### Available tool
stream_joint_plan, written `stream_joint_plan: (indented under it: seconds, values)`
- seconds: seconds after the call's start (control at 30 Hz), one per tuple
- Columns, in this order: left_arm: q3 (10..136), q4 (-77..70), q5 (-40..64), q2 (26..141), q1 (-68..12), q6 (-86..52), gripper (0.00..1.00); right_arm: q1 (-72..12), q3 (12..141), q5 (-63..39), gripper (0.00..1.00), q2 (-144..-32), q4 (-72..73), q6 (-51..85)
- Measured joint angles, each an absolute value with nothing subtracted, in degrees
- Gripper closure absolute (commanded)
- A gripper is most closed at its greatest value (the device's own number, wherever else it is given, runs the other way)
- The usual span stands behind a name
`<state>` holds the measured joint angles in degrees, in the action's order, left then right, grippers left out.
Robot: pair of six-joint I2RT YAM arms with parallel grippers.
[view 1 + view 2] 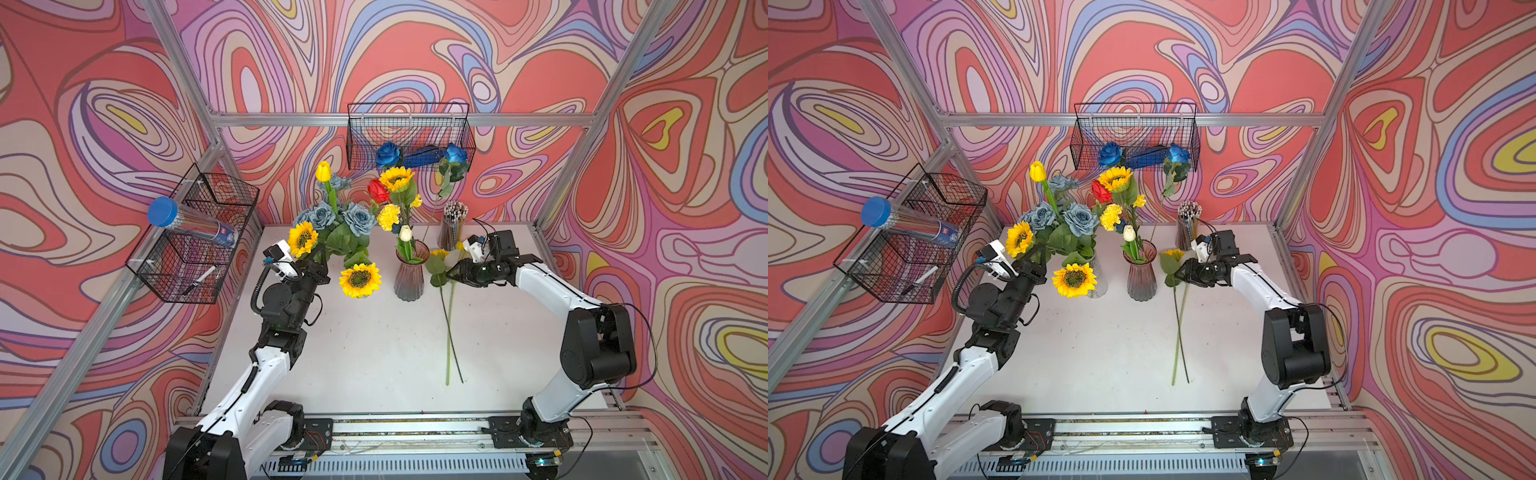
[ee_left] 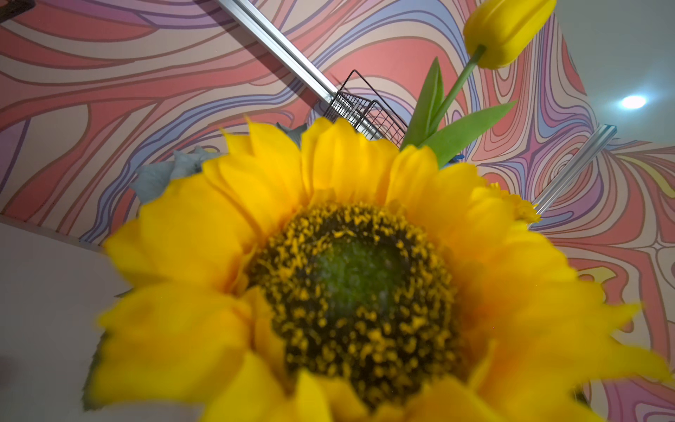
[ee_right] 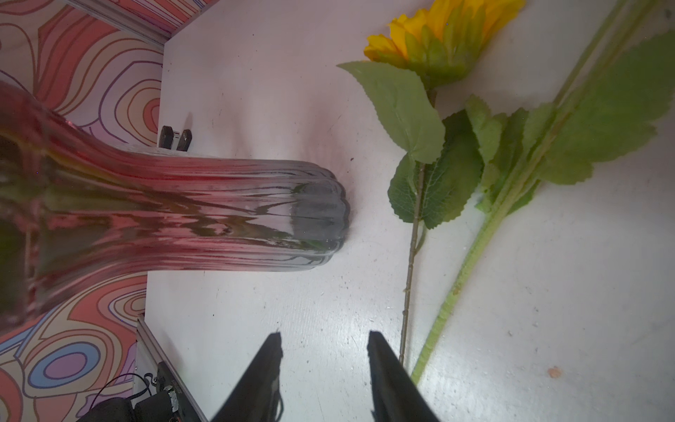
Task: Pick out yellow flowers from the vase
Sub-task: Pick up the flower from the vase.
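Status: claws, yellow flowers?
Right claw open, empty. Left claw at stem of leftmost sunflower, grip unclear. Grey-blue roses crowd it. Another sunflower lies on table.

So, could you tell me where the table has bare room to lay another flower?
Widest bare patch: the table in front of the clear vase and pink vase, left of the lying flowers. A narrower strip lies between those stems and the right arm. Crowded: the back, around vases and pencil cup.

You will find nothing readable: the small label [image 1: 226, 237] on the clear tube [image 1: 195, 224] is too blurred.
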<state>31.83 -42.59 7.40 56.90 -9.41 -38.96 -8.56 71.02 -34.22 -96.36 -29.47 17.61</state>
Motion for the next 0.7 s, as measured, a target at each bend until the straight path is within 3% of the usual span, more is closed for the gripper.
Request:
stream_joint_plan:
  seconds: [0.7]
  values:
    - [43.1,-25.0,8.8,49.5,-9.4,-31.5,0.95,-8.6,71.0,-34.3,0.58,-96.4,-29.6,17.5]
